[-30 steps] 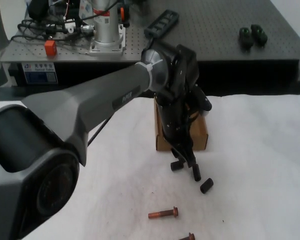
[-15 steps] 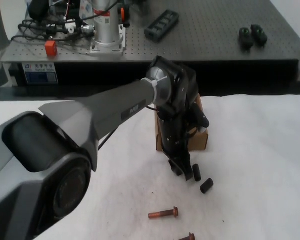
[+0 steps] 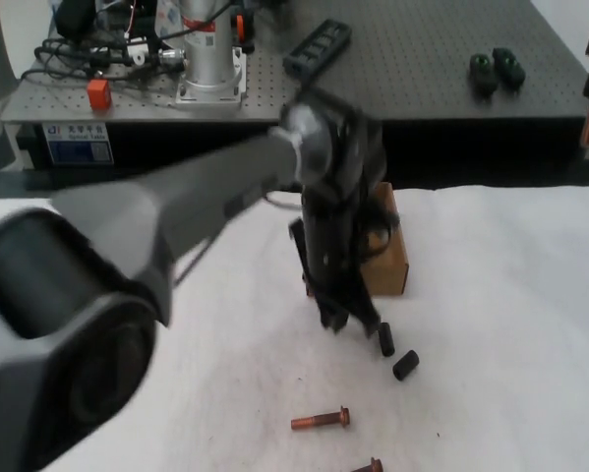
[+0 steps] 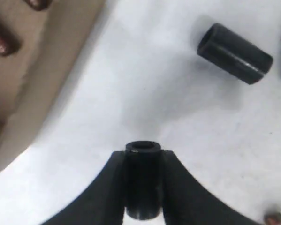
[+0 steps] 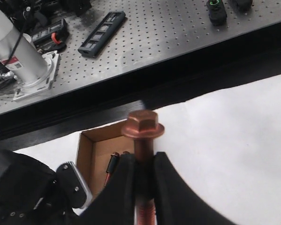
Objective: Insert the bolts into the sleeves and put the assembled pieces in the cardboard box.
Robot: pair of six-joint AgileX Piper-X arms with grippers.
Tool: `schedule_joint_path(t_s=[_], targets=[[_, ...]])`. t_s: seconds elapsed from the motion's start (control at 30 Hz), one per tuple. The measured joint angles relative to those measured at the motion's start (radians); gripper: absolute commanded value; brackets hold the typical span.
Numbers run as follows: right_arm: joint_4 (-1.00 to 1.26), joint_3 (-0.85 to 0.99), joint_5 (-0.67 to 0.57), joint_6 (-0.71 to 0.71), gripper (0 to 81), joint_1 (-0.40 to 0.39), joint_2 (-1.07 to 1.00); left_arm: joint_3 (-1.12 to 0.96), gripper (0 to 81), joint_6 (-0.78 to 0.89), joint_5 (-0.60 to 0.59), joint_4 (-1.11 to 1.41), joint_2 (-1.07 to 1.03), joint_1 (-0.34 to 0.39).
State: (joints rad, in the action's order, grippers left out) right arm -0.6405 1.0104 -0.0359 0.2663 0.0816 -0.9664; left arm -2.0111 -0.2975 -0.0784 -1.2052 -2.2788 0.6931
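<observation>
Behind the white-covered tabletop (image 3: 510, 295) runs a dark perforated plate (image 3: 422, 79) carrying a silver post (image 3: 210, 59), a black slotted strip (image 3: 317, 47) and two dark knobs (image 3: 496, 69). Near the middle of the white cover stands the cardboard box (image 3: 390, 264), partly hidden in the high view by the left arm (image 3: 176, 216). Copper bolt ends (image 4: 2, 40) lie inside the box. Two loose sleeves (image 3: 385, 339) lie on the cover just in front of the box, close to the arm's fingers, and two loose bolts (image 3: 321, 421) lie nearer the camera, apart from them.

The left arm stretches from the near left across the cover, and its wrist bends down in front of the box. The left end effector (image 4: 143, 159) is clenched on a black sleeve (image 4: 142, 192), with the sleeve's open bore facing away from the wrist, above the cover beside the box wall. The right end effector (image 5: 142, 164) is clamped on the shank of a copper bolt (image 5: 142, 127), hexagonal head up, held above the cover with the box beyond it.
</observation>
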Motion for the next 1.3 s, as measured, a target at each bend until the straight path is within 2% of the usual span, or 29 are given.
schedule_joint_path(t_s=[0.13,0.17,0.27,0.3,0.37,0.4,0.5,0.53,0.6,0.77,1.0,1.13,1.3], targets=[[0.031,0.0,-0.048,0.043,0.1,0.0,0.0,0.059,0.6,0.065,0.007,0.029,0.174,-0.003],[0.05,0.0,-0.092,0.076,0.1,0.0,0.0,0.098,0.6,0.076,0.007,0.047,0.225,-0.003],[0.092,0.0,-0.171,0.128,0.1,-0.007,0.0,0.336,0.6,0.141,-0.049,0.22,0.509,-0.003],[0.095,0.0,-0.176,0.132,0.1,-0.014,0.0,0.514,0.6,0.173,-0.114,0.347,0.667,-0.003],[0.126,0.0,-0.223,0.163,0.1,-0.042,0.0,0.674,0.6,0.187,-0.206,0.471,0.802,-0.003],[0.163,0.0,-0.274,0.199,0.1,-0.059,0.0,0.689,0.6,0.189,-0.217,0.484,0.816,-0.003],[0.219,0.0,-0.353,0.248,0.1,-0.143,0.0,0.895,0.6,0.226,-0.388,0.659,0.996,-0.003],[0.239,0.0,-0.377,0.263,0.1,-0.172,0.0,1.036,0.6,0.309,-0.493,0.793,1.156,-0.003],[0.274,0.0,-0.41,0.291,0.1,-0.226,0.0,1.111,0.6,0.392,-0.538,0.873,1.285,-0.003],[0.334,0.0,-0.447,0.321,0.1,-0.332,0.044,1.132,0.6,0.449,-0.555,0.922,1.396,-0.003],[0.362,0.0,-0.544,0.359,0.1,-0.437,0.1,1.134,0.6,0.508,-0.636,0.928,1.409,-0.003],[0.367,0.0,-0.556,0.363,0.1,-0.518,0.082,1.134,0.6,0.535,-0.673,0.928,1.409,-0.003],[0.367,0.0,-0.557,0.364,0.1,-0.573,0.055,1.134,0.6,0.542,-0.683,0.928,1.409,-0.003]])
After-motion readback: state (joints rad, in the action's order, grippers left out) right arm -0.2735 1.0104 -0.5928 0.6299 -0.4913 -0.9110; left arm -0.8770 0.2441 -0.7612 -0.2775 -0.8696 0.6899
